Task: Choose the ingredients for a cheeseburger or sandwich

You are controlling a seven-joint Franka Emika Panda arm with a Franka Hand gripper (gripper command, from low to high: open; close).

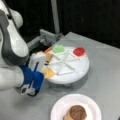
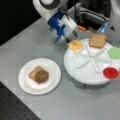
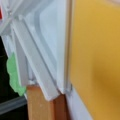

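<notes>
Already a dark brown round patty [image 2: 41,76] lies on a toast-brown bread square [image 2: 34,72] at the middle of the white paper plate [image 2: 53,75], which stands on the grey worktop [image 2: 30,42] left of the white round divided tray [image 2: 82,75] in a front view. On the tray, spaced around its rim, lie a yellow-orange cheese square [image 2: 75,45], a second toast-brown bread square [image 2: 97,40], a green square [image 2: 115,53] and a red disc [image 2: 110,72].

Only the front views show the plate and its small stack; the wrist view shows just the cheese square [image 3: 97,57] filling its right side, a white tray divider [image 3: 37,62], a sliver of the green square [image 3: 13,75] and the bread square's edge [image 3: 37,105].

The blue-and-white tool [image 2: 71,40] sits at the tray's rim, right at the cheese square's far-left edge; it is open, not gripping the cheese.
</notes>
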